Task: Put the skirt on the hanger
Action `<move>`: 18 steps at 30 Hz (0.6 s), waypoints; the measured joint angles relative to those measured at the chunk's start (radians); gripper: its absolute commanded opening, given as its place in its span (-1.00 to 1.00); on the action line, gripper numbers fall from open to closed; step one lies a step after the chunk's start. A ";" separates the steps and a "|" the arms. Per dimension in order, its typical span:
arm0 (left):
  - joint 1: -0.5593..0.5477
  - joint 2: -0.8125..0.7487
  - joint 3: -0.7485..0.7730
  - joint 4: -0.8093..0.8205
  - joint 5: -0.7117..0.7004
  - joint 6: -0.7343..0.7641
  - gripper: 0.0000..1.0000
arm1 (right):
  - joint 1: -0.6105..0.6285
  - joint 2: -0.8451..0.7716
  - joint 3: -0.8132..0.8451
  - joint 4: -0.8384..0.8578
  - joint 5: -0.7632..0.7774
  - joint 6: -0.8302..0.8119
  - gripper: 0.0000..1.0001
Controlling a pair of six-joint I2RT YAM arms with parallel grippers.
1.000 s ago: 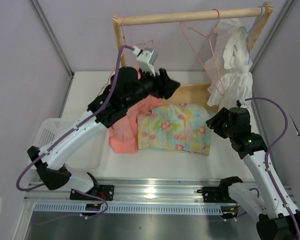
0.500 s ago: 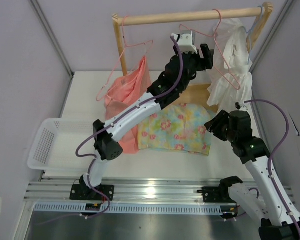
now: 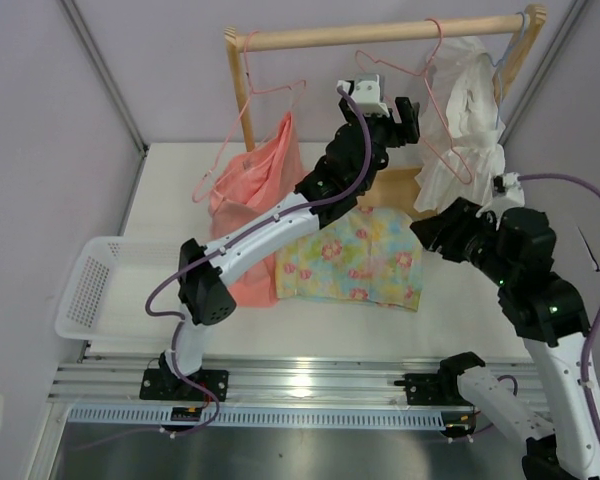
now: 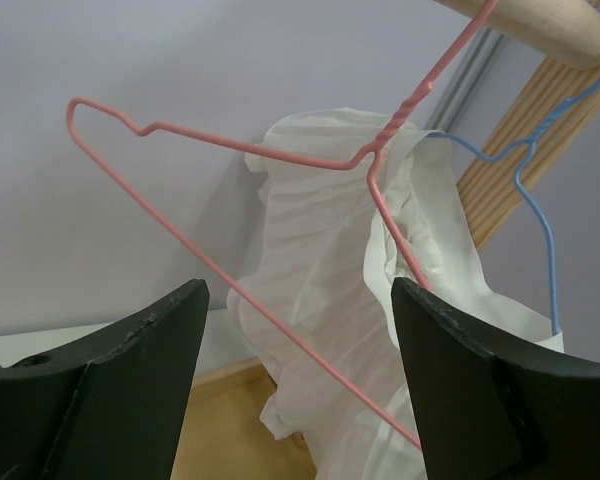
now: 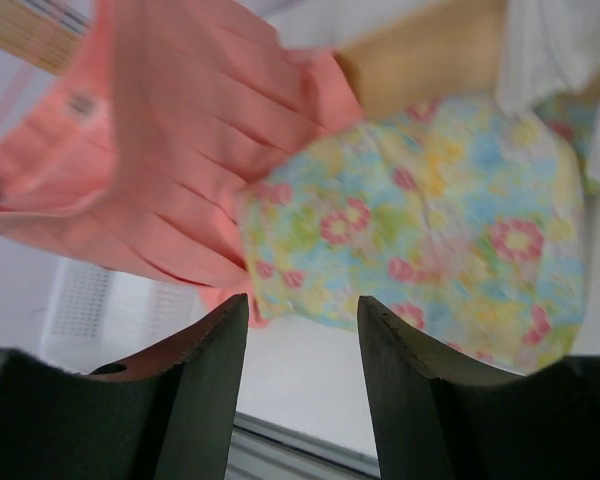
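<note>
The left gripper (image 3: 405, 112) is up near the wooden rail (image 3: 380, 35), jaws spread wide w/ nothing in them. In the left wrist view the hanger (image 4: 392, 128) hangs just ahead: its thin pink wire crosses the gap between the two fingers but touches neither. The hanger is bare wire, hooked over the rail, right up against the white ruffled garment (image 3: 470, 110), which is on a blue hanger (image 4: 550, 230).

The skirt (image 3: 350, 255) lies flat on the table (image 3: 320, 325), approx. mid-table below the rail – well apart from the hanger. Its left edge meets the salmon garment (image 3: 255, 190), which hangs from the rail's left end (on its own pink hanger).

The right gripper (image 3: 430, 232) hovers well up by the skirt's right edge, jaws partly open, holding nothing – the right wrist view shows the floral cloth beyond the fingertips, not between them. A white basket (image 3: 100, 290) sits at the table's left side.
</note>
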 measured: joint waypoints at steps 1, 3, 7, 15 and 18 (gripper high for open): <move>0.002 -0.005 -0.008 0.000 0.000 0.000 0.59 | 0.001 0.011 0.051 -0.003 -0.009 -0.007 0.10; 0.003 -0.026 -0.042 0.006 0.000 -0.001 0.60 | 0.003 0.047 0.168 -0.005 -0.011 -0.024 0.11; 0.009 -0.079 -0.126 0.008 0.001 -0.009 0.58 | 0.003 0.144 0.379 0.034 0.045 -0.088 0.11; 0.014 -0.167 -0.196 -0.040 0.001 -0.015 0.55 | -0.039 0.412 0.579 0.198 0.111 -0.217 0.16; 0.018 -0.232 -0.260 -0.064 0.005 -0.029 0.54 | -0.051 0.515 0.595 0.266 0.119 -0.256 0.16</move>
